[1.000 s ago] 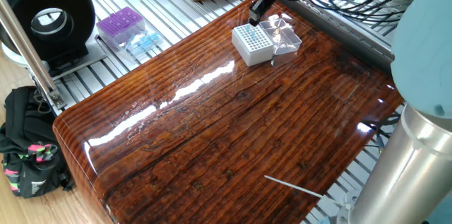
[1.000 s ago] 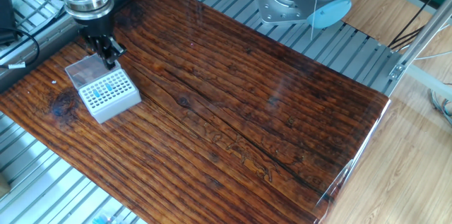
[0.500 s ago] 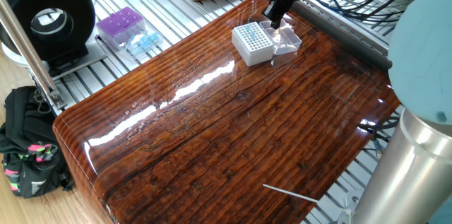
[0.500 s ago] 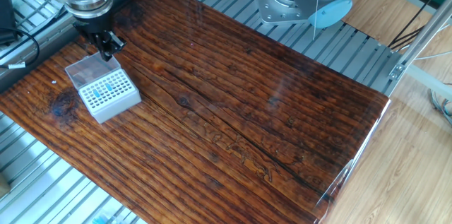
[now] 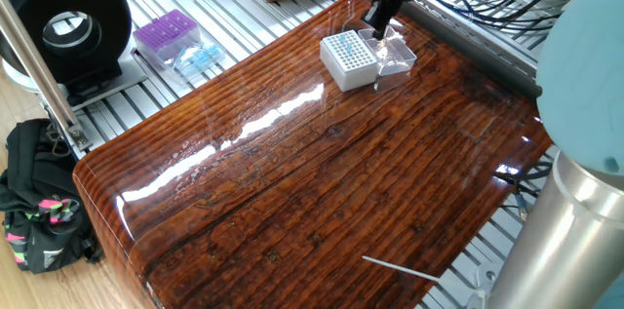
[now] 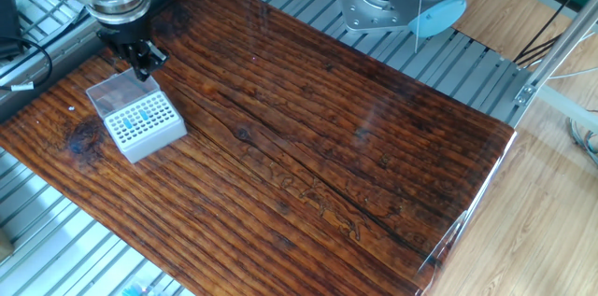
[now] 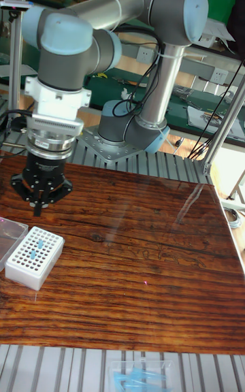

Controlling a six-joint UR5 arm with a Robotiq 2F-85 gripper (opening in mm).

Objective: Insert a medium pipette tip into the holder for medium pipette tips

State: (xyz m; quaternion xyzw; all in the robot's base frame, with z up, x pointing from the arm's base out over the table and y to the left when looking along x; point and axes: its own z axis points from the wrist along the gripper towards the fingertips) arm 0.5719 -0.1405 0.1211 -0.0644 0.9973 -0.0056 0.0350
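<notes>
On the glossy, dark-grained wooden table [image 5: 322, 182], the holder for medium pipette tips [image 5: 348, 60], a white block with a gridded top, is being kept beside its clear lid [image 5: 398, 52]. Above that lid, the gripper [image 6: 142, 68] is being held where it was half a second ago; one second ago it was over the holder's far edge. Jaws are narrow; no medium pipette tip can be made out between them.

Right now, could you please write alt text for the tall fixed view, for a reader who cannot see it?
A grey UR5 arm holds its gripper just above a glossy wooden table, beside a small white holder with a grid of holes and a few blue tips in it. The holder's clear lid lies open at the left edge.
</notes>
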